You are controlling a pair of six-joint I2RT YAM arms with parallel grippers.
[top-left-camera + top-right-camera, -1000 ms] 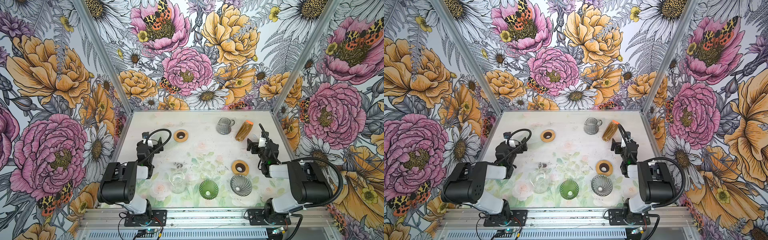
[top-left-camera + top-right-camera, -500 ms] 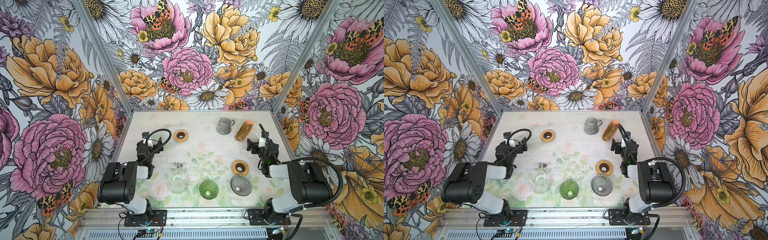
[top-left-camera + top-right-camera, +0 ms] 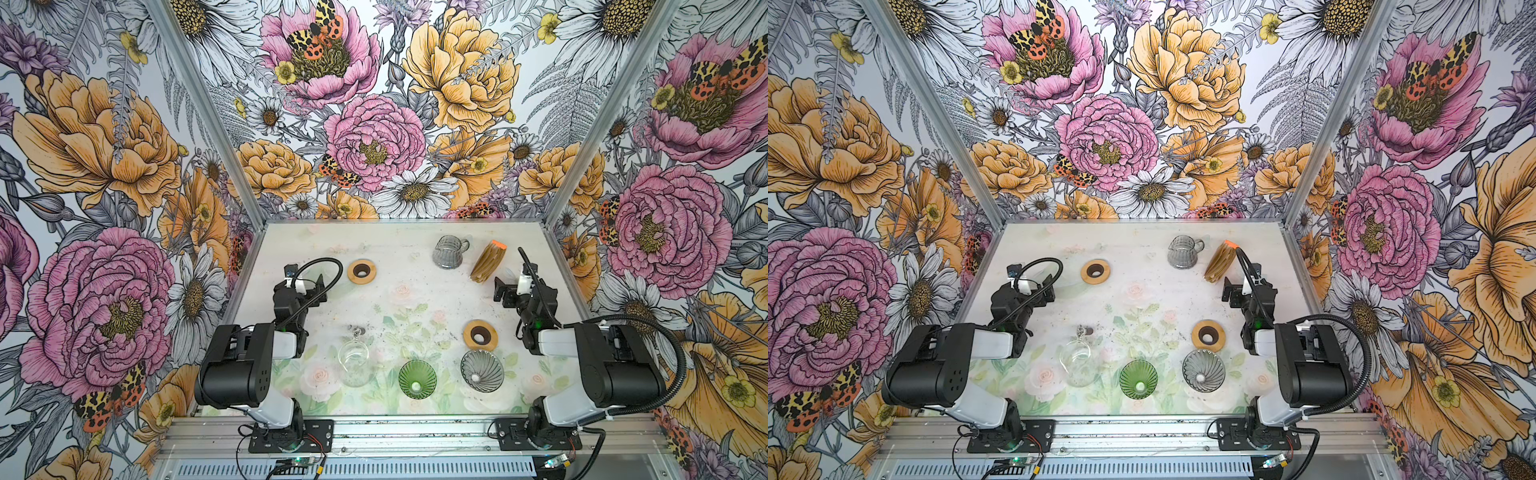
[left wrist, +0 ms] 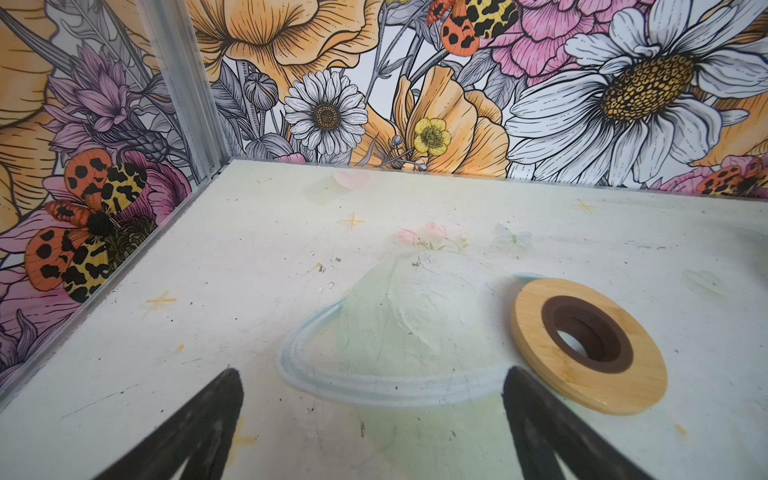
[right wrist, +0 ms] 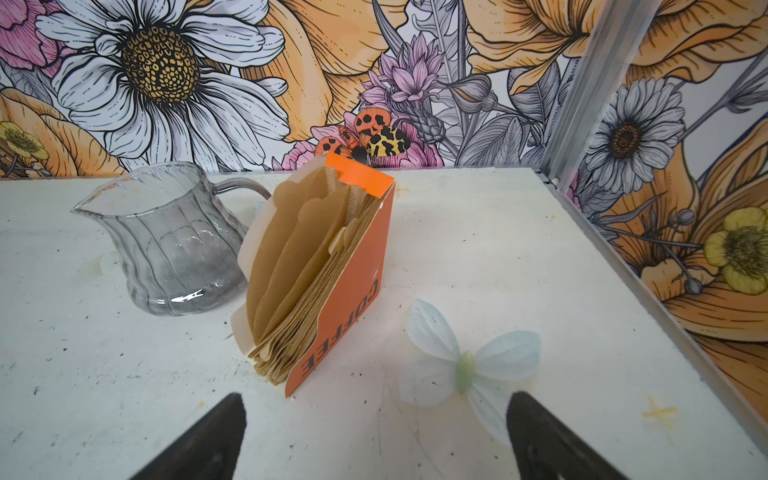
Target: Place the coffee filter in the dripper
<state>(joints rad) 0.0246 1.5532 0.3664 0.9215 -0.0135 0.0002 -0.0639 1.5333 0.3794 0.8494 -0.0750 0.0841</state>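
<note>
The coffee filters [image 5: 299,266] are a stack of brown paper cones standing in an orange holder [image 3: 487,261] [image 3: 1219,262] at the back right of the table. A green glass dripper [image 3: 417,379] [image 3: 1138,379] and a grey glass dripper [image 3: 482,370] [image 3: 1203,370] sit near the front edge, both empty. My right gripper [image 5: 374,399] [image 3: 519,289] is open, low over the table just in front of the filter holder, touching nothing. My left gripper [image 4: 372,374] [image 3: 305,286] is open at the left side, with nothing between its fingers.
A grey glass pitcher [image 5: 174,241] [image 3: 448,251] stands beside the filter holder. One wooden ring [image 4: 588,345] [image 3: 362,272] lies by the left gripper, another [image 3: 480,335] behind the grey dripper. A clear glass vessel [image 3: 354,361] stands front left. Flowered walls close three sides.
</note>
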